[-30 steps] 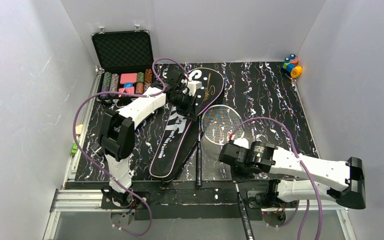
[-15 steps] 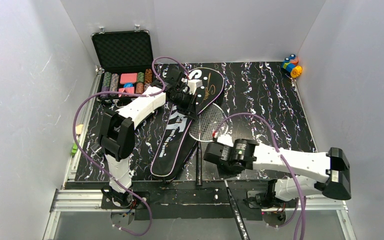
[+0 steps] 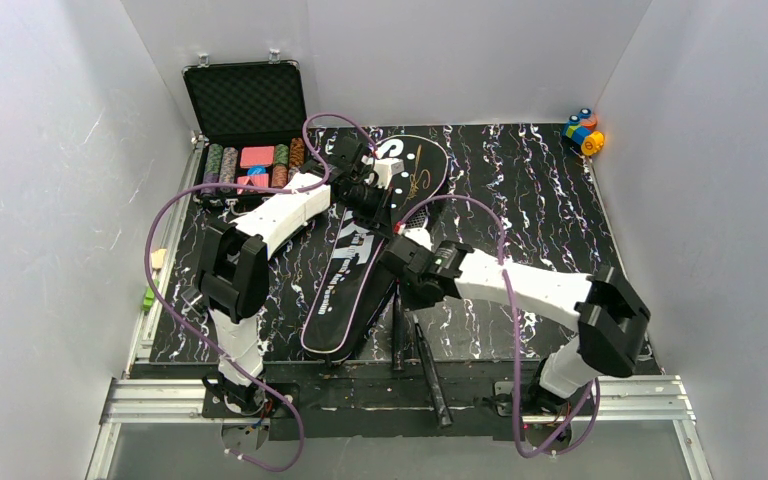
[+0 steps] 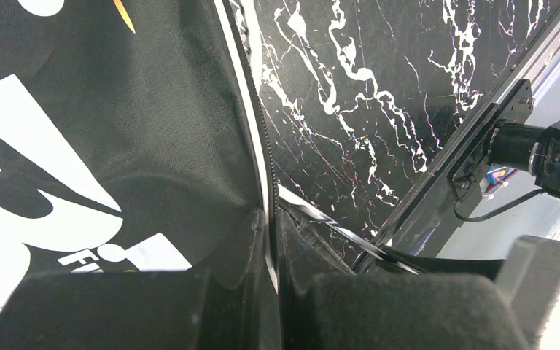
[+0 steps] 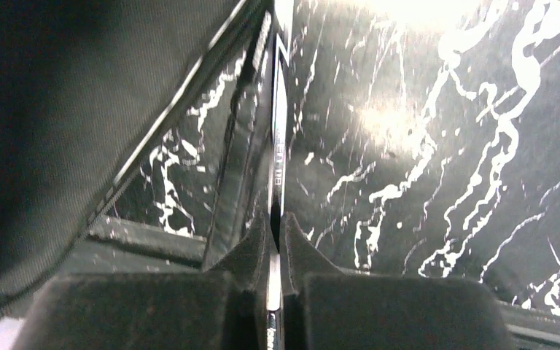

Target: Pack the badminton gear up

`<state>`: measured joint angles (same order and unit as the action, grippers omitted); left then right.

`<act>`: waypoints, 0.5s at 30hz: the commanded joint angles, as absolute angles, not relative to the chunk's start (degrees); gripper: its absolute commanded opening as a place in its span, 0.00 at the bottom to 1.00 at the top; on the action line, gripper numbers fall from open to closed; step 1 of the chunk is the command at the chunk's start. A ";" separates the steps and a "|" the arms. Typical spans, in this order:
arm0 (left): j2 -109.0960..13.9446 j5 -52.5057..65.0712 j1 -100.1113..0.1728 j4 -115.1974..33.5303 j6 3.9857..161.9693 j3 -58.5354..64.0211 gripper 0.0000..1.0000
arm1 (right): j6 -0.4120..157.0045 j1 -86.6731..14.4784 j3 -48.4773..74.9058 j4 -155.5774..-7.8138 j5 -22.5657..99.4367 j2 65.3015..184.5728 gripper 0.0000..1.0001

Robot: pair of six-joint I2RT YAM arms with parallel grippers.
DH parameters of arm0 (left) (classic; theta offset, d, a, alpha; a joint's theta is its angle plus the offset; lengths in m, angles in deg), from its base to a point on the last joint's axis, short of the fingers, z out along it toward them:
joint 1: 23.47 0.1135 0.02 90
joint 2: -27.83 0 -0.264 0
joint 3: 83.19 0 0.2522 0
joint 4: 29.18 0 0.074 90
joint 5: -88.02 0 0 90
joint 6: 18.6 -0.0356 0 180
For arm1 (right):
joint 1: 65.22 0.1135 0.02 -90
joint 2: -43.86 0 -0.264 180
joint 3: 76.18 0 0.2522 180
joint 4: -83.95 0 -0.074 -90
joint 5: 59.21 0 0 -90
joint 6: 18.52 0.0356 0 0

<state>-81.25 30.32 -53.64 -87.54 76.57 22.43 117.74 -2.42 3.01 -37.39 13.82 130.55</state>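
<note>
Black marbled sheeting covers the table [image 3: 560,220] in the overhead view, and the black bag [image 3: 345,290] lettered "SPORT" lies slantwise across its middle, wide end far, narrow end near. The left gripper [image 3: 368,195] sits at the right edge of the bag's wide end. The right gripper [image 3: 403,262] is just right of the bag's middle, with a racket [image 3: 427,372] trailing its dark handle toward the near edge; its head is out of sight (hidden by the arm and the bag). A second racket [image 3: 397,335] shows only its dark shaft beside the bag's narrow end. An open poker chip case [image 3: 245,110] stands far left, toy blocks [image 3: 584,131] far right. From the left wrist, the left gripper [image 4: 271,273] is pinched tight on the white-piped zip edge of the bag [image 4: 117,131], and a silver strip [image 4: 335,230] runs off to the right over the table. From the right wrist, the right gripper [image 5: 275,251] is clamped on the racket [image 5: 278,131] by its thin silver shaft, the bag [image 5: 80,95] lying just left of it.
</note>
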 commanded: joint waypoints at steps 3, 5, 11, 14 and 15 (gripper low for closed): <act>-76.22 33.72 -54.14 -87.60 76.51 22.11 0.00 | 113.37 -4.88 9.42 -47.26 10.42 136.47 0.01; -75.93 33.95 -54.34 -87.66 76.50 21.78 0.00 | 112.88 -5.25 10.26 -48.84 9.75 137.89 0.01; -75.08 34.23 -54.58 -87.74 76.26 21.32 0.00 | 111.24 -8.38 11.42 -52.64 8.20 140.24 0.01; -75.10 34.44 -54.72 -88.07 76.10 21.27 0.00 | 110.56 -10.35 10.53 -55.44 8.88 140.23 0.01; -75.04 34.57 -54.74 -88.09 76.00 21.23 0.00 | 110.39 -10.79 10.39 -56.09 8.86 140.19 0.01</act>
